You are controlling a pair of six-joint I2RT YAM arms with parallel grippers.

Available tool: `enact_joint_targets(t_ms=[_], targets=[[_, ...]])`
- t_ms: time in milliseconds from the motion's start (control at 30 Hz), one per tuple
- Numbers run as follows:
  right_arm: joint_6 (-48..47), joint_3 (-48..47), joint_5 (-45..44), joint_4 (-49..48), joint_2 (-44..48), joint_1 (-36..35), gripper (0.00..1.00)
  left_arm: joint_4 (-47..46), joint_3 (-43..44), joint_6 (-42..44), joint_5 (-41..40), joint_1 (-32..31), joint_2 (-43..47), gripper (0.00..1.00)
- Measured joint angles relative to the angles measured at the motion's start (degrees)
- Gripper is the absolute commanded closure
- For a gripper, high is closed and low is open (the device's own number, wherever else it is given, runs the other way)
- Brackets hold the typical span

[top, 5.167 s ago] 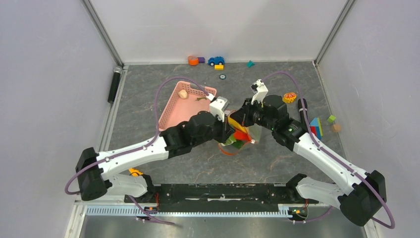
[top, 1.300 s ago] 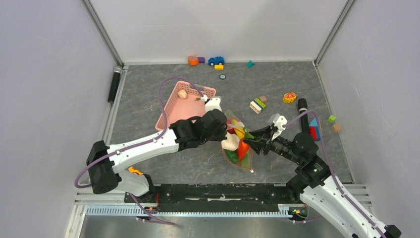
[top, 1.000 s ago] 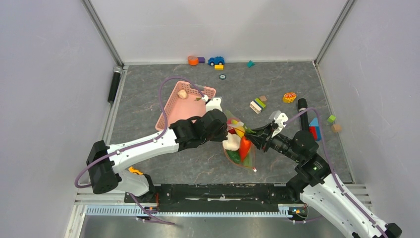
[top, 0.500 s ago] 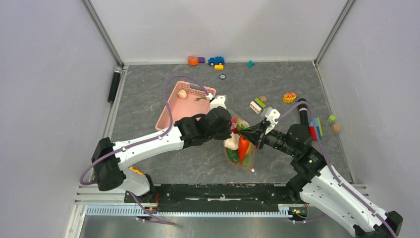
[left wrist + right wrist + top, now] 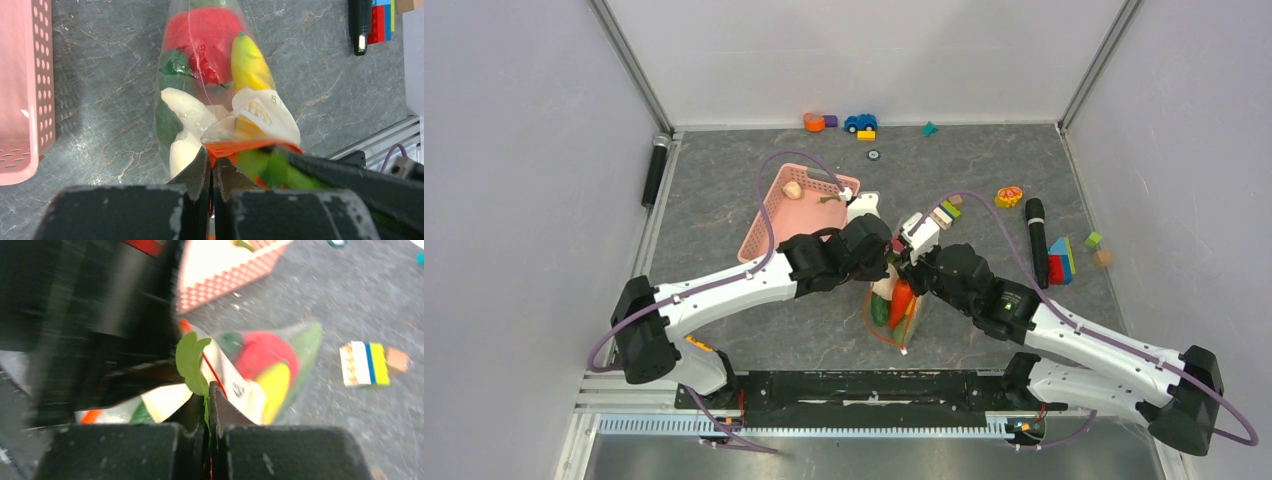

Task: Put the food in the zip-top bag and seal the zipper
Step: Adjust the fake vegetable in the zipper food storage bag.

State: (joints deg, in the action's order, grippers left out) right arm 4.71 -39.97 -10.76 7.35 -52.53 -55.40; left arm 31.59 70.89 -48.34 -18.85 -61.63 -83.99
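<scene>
The zip-top bag [image 5: 904, 330] hangs off the table between both arms, its mouth up. Through the clear plastic [image 5: 210, 85] I see a red tomato [image 5: 205, 30], a yellow banana [image 5: 250, 62], a white mushroom [image 5: 182, 107] and green pieces. My left gripper [image 5: 211, 157] is shut on the orange-red zipper [image 5: 250, 146] at the mouth. Close beside it, my right gripper [image 5: 207, 390] is shut on a green carrot leaf [image 5: 191, 360] that sticks out of the mouth. The orange carrot [image 5: 901, 300] points down inside the bag. In the top view my left gripper [image 5: 886, 262] and right gripper [image 5: 902, 268] nearly touch.
The pink basket [image 5: 799, 205] lies tilted behind the left arm with a beige piece [image 5: 793, 189] in it. Toy blocks [image 5: 944, 210], a black microphone [image 5: 1035, 228] and stacked blocks [image 5: 1060, 258] lie to the right. A toy car [image 5: 860, 122] is at the back wall.
My right gripper closed and swung left to the bag's mouth, beside the left gripper. The bag now hangs straighter and narrower. The left gripper kept its hold.
</scene>
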Motion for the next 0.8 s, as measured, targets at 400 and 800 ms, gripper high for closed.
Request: enact_joint_targets(t_ms=[400,800], targets=[[5.92,2.91,-13.68,1.46,0.72,-0.76,1.0,0.02,-0.04,0.0,1.27,-0.22,2.58,0.98],[1.11,8.61,-13.44,-5.35,4.35,-9.18,1.0,0.2,1.86,-0.15,0.7,-0.2,0.57,0.98]])
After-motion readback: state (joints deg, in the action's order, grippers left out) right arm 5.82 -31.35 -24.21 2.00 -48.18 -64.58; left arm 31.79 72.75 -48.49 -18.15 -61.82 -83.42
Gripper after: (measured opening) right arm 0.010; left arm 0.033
